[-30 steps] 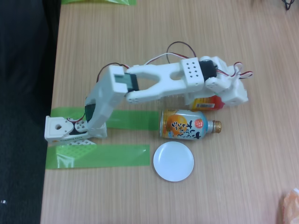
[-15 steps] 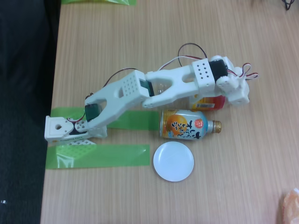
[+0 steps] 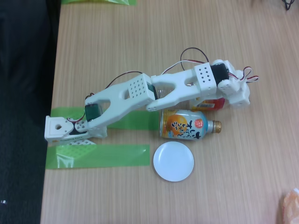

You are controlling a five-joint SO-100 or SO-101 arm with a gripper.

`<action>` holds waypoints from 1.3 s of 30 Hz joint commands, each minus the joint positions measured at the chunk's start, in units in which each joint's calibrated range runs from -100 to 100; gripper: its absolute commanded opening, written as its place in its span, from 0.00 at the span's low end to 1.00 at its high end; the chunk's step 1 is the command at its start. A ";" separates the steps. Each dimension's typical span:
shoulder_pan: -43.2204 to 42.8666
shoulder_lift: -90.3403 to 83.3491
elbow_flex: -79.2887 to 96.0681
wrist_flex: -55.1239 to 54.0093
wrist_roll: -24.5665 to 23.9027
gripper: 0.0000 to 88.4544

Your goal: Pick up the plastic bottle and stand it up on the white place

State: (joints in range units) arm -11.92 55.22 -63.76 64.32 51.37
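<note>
Clear plastic bottle with red-and-yellow label (image 3: 209, 104) lying mostly hidden beneath the white arm's wrist, cap unseen, pincer (image 3: 237, 95) tips too obscured to judge their spread, crumpled orange-and-white wrapper (image 3: 290, 205) cut off at the lower right edge, green strip (image 3: 98, 2) clipped by the top edge.

Wooden table (image 3: 140, 42), green tape strips (image 3: 98, 156), white plate (image 3: 173, 161), can-bottle (image 3: 184, 124)
</note>
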 commanded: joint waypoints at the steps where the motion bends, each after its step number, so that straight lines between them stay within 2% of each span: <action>1: 0.06 -0.41 -1.84 0.23 0.25 0.43; 22: -0.23 2.36 -2.65 0.15 0.25 0.43; 28: -0.31 2.28 -2.65 0.15 0.25 0.29; 39: -0.82 2.11 -2.65 0.23 0.19 0.28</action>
State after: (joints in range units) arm -12.07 58.25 -63.85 64.32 51.42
